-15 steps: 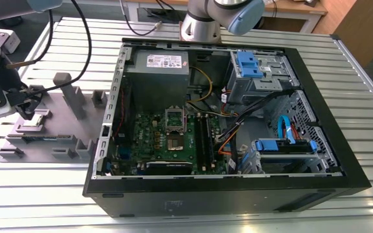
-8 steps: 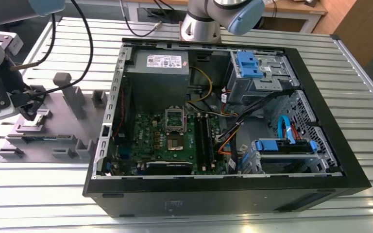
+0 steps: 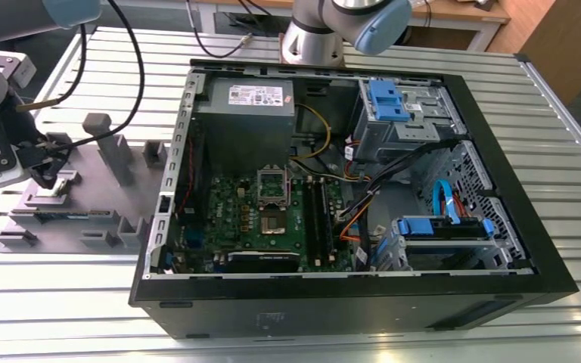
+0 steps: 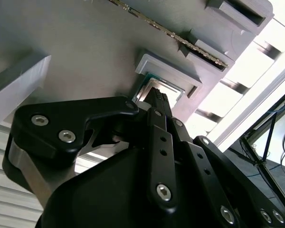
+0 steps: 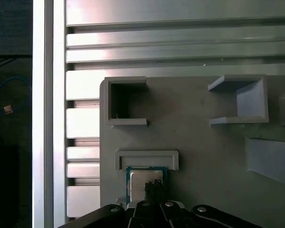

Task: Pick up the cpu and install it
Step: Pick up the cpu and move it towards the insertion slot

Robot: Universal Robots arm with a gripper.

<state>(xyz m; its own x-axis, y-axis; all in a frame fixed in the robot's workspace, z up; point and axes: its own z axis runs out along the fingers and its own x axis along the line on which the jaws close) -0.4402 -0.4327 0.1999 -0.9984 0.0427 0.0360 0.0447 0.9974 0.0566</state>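
One cpu (image 5: 138, 178) sits in the grey fixture (image 5: 204, 156) pocket; your gripper (image 5: 154, 186) is right over it w/ jaws pressed together.

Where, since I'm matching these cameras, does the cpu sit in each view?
Exterior view: too small to pick out; under the gripper, at the view's left.
First wrist view: cpu in its pocket, just ahead of the gripper.
Second wrist view: same pocket, cpu partly behind the gripper.
Shared landmark: the grey fixture plate.

obstacle: grey lip (image 5: 146, 156) bordering cpu (image 5: 137, 183) | free: flat plate (image 5: 190, 142) between blocks (image 5: 127, 102)
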